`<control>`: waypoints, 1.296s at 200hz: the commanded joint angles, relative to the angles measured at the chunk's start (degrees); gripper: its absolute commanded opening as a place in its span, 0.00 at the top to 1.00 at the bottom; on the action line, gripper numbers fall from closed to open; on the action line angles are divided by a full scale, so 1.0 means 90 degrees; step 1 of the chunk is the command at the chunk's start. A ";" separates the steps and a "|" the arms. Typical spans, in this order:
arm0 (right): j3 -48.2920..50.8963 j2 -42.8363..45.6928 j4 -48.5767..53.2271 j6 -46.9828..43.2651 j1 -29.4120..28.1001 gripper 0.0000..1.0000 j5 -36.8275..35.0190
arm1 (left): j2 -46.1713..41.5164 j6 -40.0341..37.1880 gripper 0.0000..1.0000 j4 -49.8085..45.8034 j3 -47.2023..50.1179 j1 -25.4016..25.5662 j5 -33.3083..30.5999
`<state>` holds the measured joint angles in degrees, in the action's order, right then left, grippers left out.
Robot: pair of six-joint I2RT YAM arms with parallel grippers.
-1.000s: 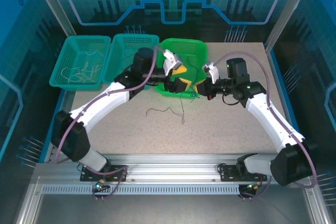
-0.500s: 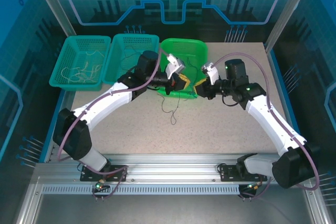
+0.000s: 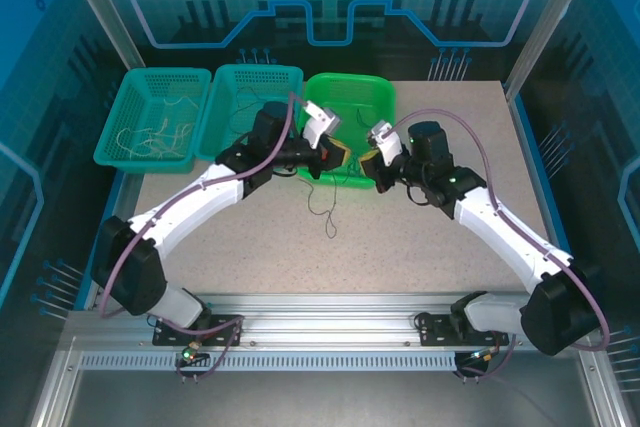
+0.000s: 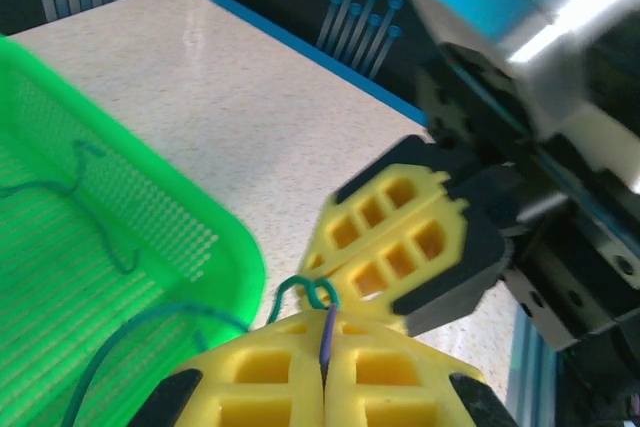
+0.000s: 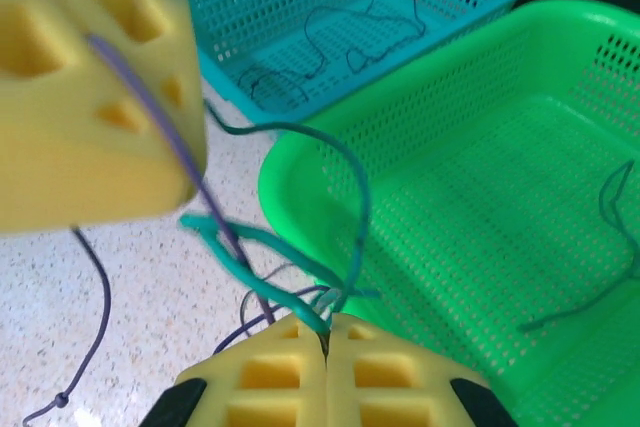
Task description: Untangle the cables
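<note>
- Where are the cables?
- I see the cables (image 5: 215, 230) as a small knot strung between my two claws. It sits at the front rim of the green basket (image 3: 348, 77), about 12 o'clock from the middle of the table (image 3: 430, 247). One dark strand trails from the knot toward 6 o'clock, down onto the table top.
- Claws?
- Left gripper (image 4: 325, 347): yellow pads pressed together, with a purple strand nipped in the seam. Right gripper (image 5: 327, 337): pads together too, with teal strands coming out of the seam. The two are just beside each other, the right one at 3 o'clock of the left.
- Containers?
- There's a row along the far edge, from 10 to 12 o'clock. The left teal basket (image 3: 168, 72) has a heap of pale wires, too fine for me to count. The middle teal basket (image 3: 258, 68) has dark curly wire, at least one piece, but I can't split them. The green basket has one dark teal strand on its floor.
- Totals?
- Three baskets, two teal and one green. Two grippers, both clamped on the cables.
</note>
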<state>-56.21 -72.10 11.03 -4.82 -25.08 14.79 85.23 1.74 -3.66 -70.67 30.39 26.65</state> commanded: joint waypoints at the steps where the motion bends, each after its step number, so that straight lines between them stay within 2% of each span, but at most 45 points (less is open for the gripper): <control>1: 0.0610 -0.0249 0.1195 0.0122 -0.0053 1.00 -0.0918 | -0.1199 0.0852 1.00 0.1643 -0.0122 -0.0785 -0.0927; 22: 0.1022 -0.0120 0.1050 0.0106 -0.0113 1.00 -0.0894 | -0.1596 0.1124 1.00 0.1678 0.0077 -0.1435 -0.1438; 35: 0.1149 -0.0031 0.0973 0.0051 -0.0123 1.00 -0.0852 | -0.1718 0.1074 1.00 0.1493 0.0082 -0.1707 -0.1516; 59: 0.1231 0.0102 0.0941 0.0161 -0.0078 1.00 -0.0912 | -0.1889 0.0955 1.00 0.1321 0.0179 -0.1942 -0.1638; 71: 0.1343 0.0232 0.0782 0.0309 0.0060 1.00 -0.0681 | -0.1940 0.0961 1.00 0.1277 0.0230 -0.2035 -0.1658; 104: 0.1246 0.0525 0.0478 0.0673 0.0111 1.00 -0.0136 | -0.1823 0.1167 1.00 0.1661 0.0357 -0.2059 -0.0481; 128: 0.0916 0.0794 -0.0052 0.1436 0.0149 0.82 0.0312 | -0.1721 0.1242 1.00 0.1830 0.0431 -0.2049 0.0262; 141: 0.0681 0.0792 -0.0175 0.1842 0.0238 0.65 0.0570 | -0.1577 0.1243 1.00 0.1862 0.0421 -0.2022 0.0871; 156: 0.0094 0.0650 0.0078 0.2169 0.0339 0.59 0.0676 | -0.1327 0.1132 1.00 0.1719 0.0385 -0.1902 0.1422; 181: -0.0459 0.0403 0.0450 0.2648 0.0530 0.56 0.0930 | -0.1003 0.0553 1.00 0.1254 0.0372 -0.1406 0.1577; 209: -0.0284 0.0317 -0.0240 0.3173 0.0588 0.50 0.1651 | -0.0739 0.0374 1.00 0.1345 0.0382 -0.0968 0.2006; 247: -0.0128 0.0100 -0.0526 0.3560 0.0609 0.43 0.1748 | -0.0560 -0.0077 1.00 0.1142 0.0343 -0.0848 0.2650; 259: -0.0142 -0.0033 -0.0543 0.3602 0.0656 0.41 0.2082 | -0.0490 -0.0128 1.00 0.1090 0.0350 -0.0838 0.2673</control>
<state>-57.93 -70.63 8.21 24.47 -20.18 28.27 79.75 4.34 7.33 -67.29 22.59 45.98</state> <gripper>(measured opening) 0.575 0.062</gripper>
